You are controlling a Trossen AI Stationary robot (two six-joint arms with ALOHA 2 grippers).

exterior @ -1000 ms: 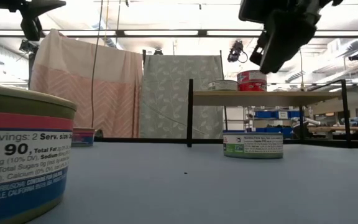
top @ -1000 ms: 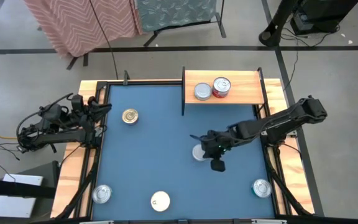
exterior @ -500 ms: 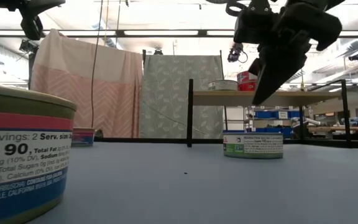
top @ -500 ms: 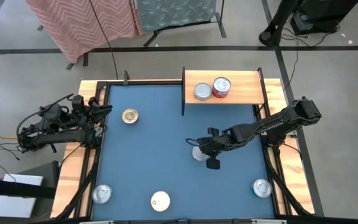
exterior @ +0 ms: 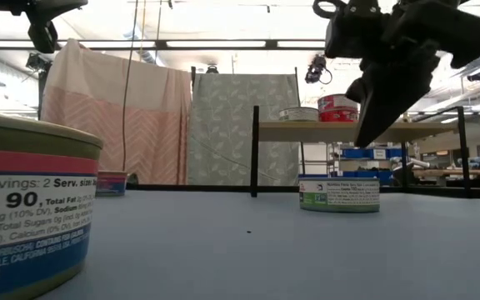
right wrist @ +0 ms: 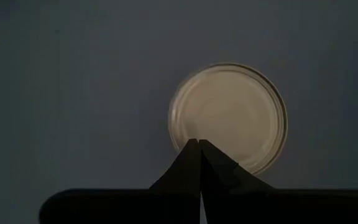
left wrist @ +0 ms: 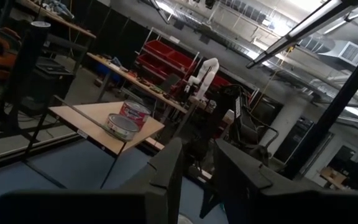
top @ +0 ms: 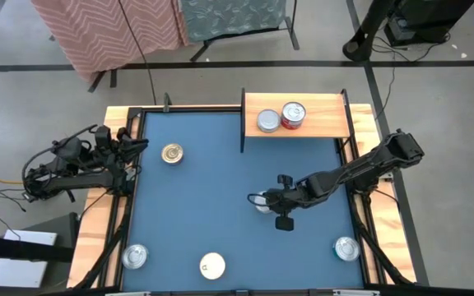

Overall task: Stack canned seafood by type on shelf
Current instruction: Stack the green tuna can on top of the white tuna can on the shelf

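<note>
The right gripper [top: 263,200], fingers pressed together, has moved lower over the silver-lidded tin [right wrist: 229,116].

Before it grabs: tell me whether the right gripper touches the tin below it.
Apart. The low view shows the right gripper, shut, above the tin with open space between them.

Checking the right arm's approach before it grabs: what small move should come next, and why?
Probably open the right hand first: its fingers are pressed together above the round silver-lidded tin on the blue table, so it cannot straddle the tin yet.
</note>
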